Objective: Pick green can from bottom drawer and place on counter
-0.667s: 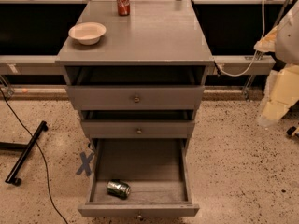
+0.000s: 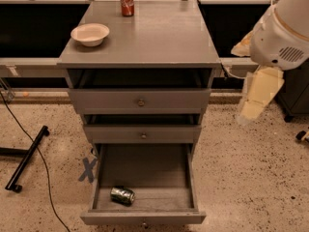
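Observation:
The green can [image 2: 122, 195] lies on its side in the open bottom drawer [image 2: 145, 218], near its front left corner. The two upper drawers are pulled out a little. The counter [image 2: 154, 37] is the grey top of the cabinet. My gripper [image 2: 252, 108] hangs from the white arm at the right of the view, beside the cabinet at about the height of the top drawer. It is well above and to the right of the can and holds nothing that I can see.
A red cola can [image 2: 127, 1] stands at the back of the counter and a white bowl [image 2: 90, 34] sits at its left. A black stand leg [image 2: 27, 158] and a cable lie on the floor at left. A blue X [image 2: 88, 169] marks the floor.
My arm and gripper have moved a little to the left, toward the cabinet. The can, drawers and counter items have not moved.

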Robot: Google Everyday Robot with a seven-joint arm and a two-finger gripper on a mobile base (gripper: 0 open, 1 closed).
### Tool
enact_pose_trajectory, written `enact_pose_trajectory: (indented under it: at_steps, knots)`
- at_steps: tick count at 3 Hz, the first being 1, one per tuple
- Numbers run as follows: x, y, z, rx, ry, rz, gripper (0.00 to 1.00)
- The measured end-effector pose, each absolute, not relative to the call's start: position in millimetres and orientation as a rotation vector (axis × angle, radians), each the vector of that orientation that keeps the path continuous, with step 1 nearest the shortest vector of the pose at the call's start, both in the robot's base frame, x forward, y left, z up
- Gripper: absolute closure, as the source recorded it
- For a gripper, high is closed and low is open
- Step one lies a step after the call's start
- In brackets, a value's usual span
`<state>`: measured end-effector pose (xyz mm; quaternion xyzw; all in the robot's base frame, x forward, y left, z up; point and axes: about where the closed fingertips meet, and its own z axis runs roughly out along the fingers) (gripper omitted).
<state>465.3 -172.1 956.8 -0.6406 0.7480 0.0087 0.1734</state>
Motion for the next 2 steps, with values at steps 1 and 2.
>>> enact_pose_trajectory:
  at_steps: [1, 2]
  knots:
    - [499.5, -86.2, 914.9, -1.942, 2.023, 0.057, 0.0]
    - [512.5, -45.6, 903.7, -1.999, 1.976, 0.021, 0.0]
